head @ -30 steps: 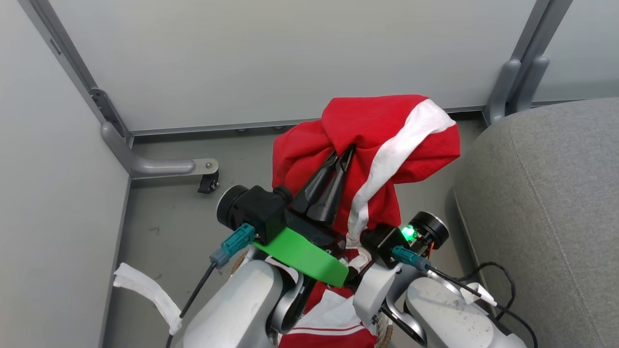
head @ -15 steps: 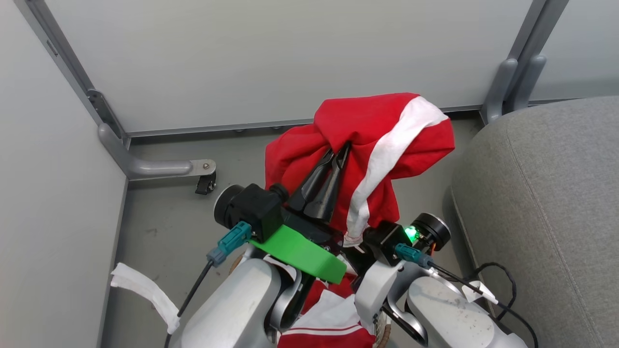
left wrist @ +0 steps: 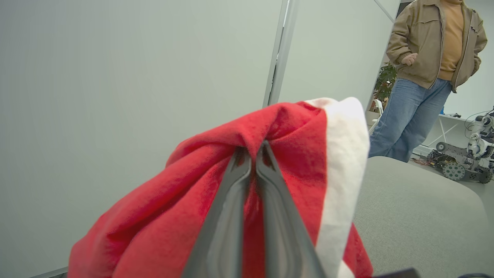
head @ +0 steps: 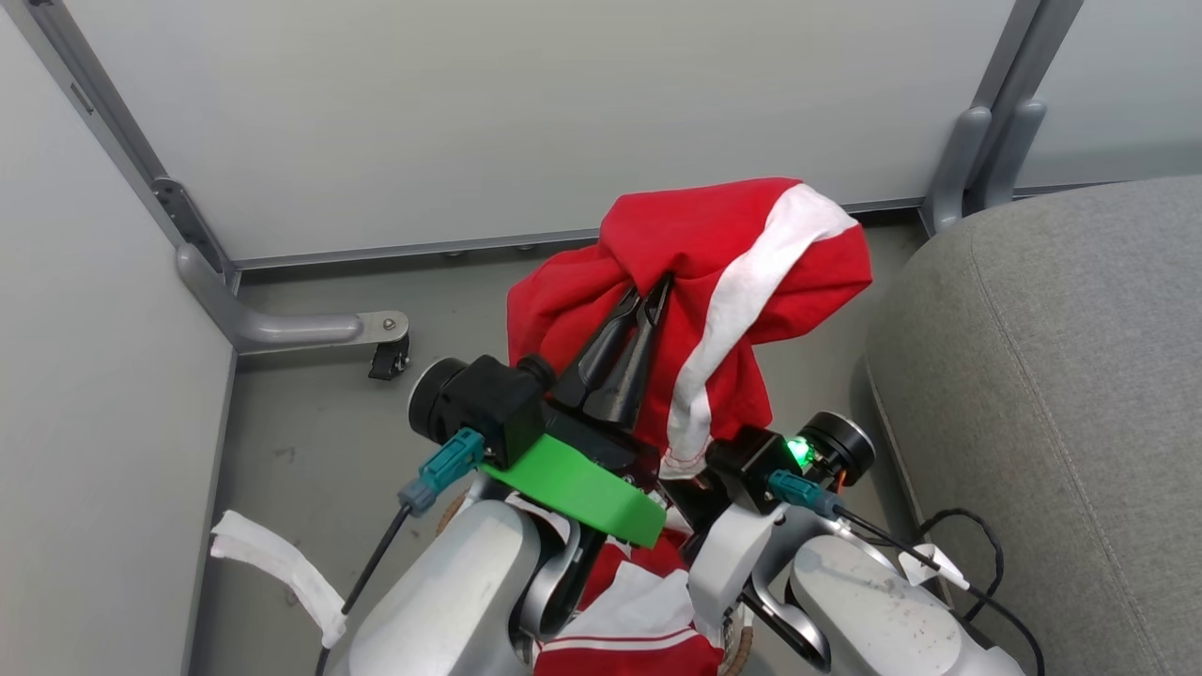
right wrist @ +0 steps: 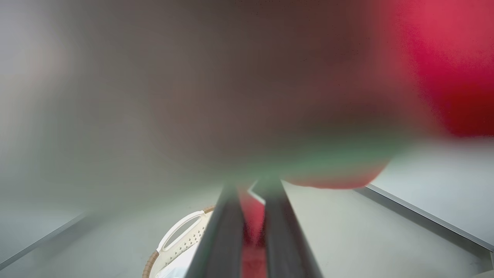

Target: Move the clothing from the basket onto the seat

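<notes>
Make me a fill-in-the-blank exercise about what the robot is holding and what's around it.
The left gripper is shut on ____ clothing.
The clothing's broad stripe is ____.
The seat is ____.
The person wears ____ jeans.
Missing words: red; white; grey; blue.

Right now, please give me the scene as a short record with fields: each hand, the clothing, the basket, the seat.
left hand: shut on the clothing, held up in the air
right hand: shut; whether it grips cloth, I cannot tell
basket: below the right hand
seat: to the robot's right, apart from the clothing
</notes>
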